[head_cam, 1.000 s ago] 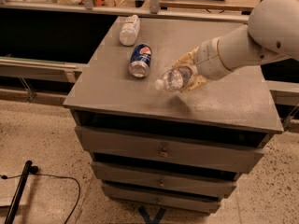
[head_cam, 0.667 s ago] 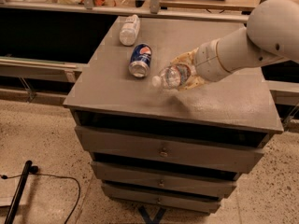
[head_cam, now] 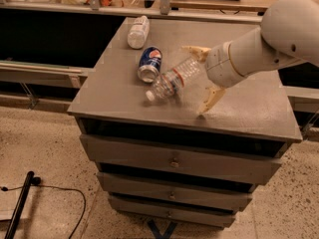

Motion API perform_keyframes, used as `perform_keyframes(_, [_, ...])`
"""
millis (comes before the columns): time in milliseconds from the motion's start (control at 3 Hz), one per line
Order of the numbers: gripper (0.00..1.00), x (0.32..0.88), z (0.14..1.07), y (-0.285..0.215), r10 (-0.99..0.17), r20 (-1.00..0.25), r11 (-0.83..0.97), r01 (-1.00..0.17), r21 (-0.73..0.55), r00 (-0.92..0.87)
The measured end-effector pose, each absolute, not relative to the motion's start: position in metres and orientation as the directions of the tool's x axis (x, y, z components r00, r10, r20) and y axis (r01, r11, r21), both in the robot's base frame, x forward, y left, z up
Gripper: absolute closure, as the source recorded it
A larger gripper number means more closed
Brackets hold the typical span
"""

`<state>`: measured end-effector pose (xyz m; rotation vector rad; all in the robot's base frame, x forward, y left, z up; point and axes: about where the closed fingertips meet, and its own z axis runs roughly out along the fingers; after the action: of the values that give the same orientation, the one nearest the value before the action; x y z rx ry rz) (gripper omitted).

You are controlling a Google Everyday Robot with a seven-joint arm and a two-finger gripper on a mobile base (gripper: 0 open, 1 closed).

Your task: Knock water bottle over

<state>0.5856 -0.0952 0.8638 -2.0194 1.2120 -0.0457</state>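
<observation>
The water bottle (head_cam: 172, 80) is clear and ribbed, with a red-blue label band. It lies tipped over on the grey cabinet top (head_cam: 249, 106), white cap pointing to the front left and base toward my gripper. My gripper (head_cam: 203, 76) is just right of the bottle's base and is open. One tan finger (head_cam: 196, 50) is behind the base and the other finger (head_cam: 210, 99) is in front of it. I cannot tell whether the fingers touch the bottle.
A blue Pepsi can (head_cam: 149, 63) lies on its side just left of the bottle. A shorter clear bottle (head_cam: 138, 32) lies at the cabinet's back left corner. Drawers sit below the top. A black pole (head_cam: 20, 203) and a cable lie on the floor.
The fingers have spread apart and let go of the water bottle. It has dropped forward and to the left and now lies lower, with its cap near the can.
</observation>
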Motion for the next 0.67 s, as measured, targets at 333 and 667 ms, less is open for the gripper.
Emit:
perform_keyframes(333, [0.0,0.5841,0.8639,-0.0934,-0.766,-0.343,-0.257,-0.749,-0.611,0.543])
perform_keyframes(667, [0.0,0.5829,0.8642,-0.0937,-0.765,-0.364,-0.244,-0.762,-0.599,0.531])
